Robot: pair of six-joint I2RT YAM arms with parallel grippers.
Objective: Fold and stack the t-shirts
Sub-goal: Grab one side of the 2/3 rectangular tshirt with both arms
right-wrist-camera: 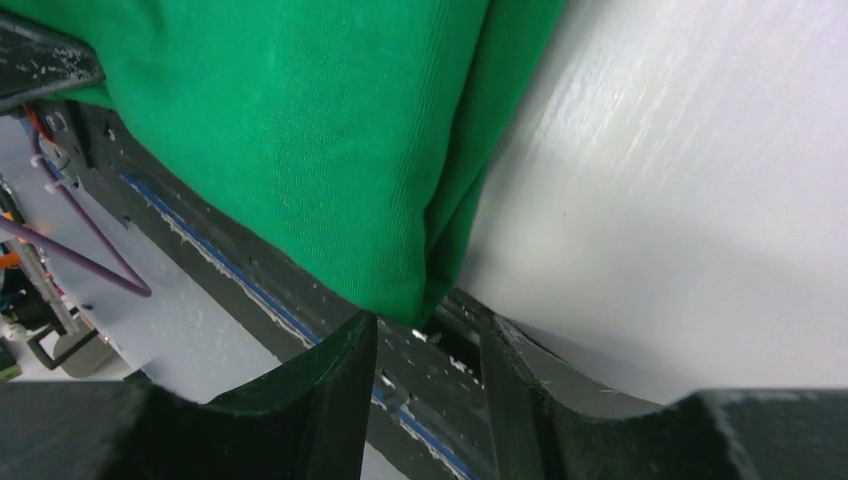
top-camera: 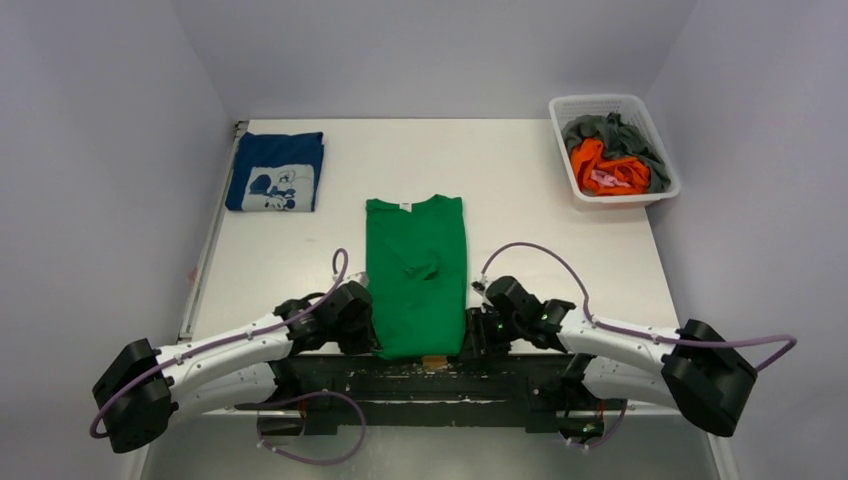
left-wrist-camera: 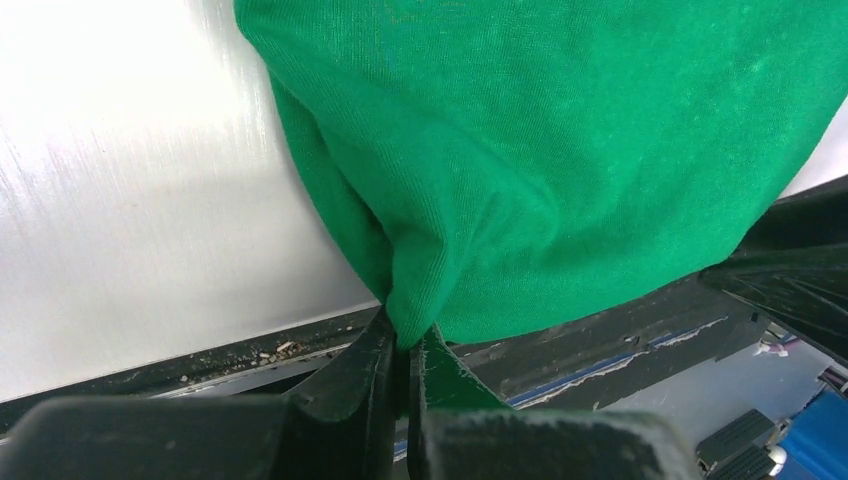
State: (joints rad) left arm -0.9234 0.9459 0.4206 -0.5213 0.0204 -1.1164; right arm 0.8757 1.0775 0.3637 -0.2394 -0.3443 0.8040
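Note:
A bright green t-shirt (top-camera: pixel 417 275) lies in a long narrow strip with sleeves folded in, at the table's near middle, its hem over the front edge. My left gripper (top-camera: pixel 372 338) is shut on the shirt's near left hem corner (left-wrist-camera: pixel 412 318). My right gripper (top-camera: pixel 470 335) is open at the near right hem corner (right-wrist-camera: pixel 415 300), which lies just ahead of the gap between the jaws. A folded navy blue t-shirt (top-camera: pixel 276 172) with a white cartoon print lies at the far left. Orange (top-camera: pixel 603 166) and grey (top-camera: pixel 600 130) shirts sit crumpled in a basket.
The white plastic basket (top-camera: pixel 660 194) stands at the far right corner. The black front rail of the table (top-camera: pixel 440 378) runs under the shirt's hem between both arm bases. Grey walls close in on both sides.

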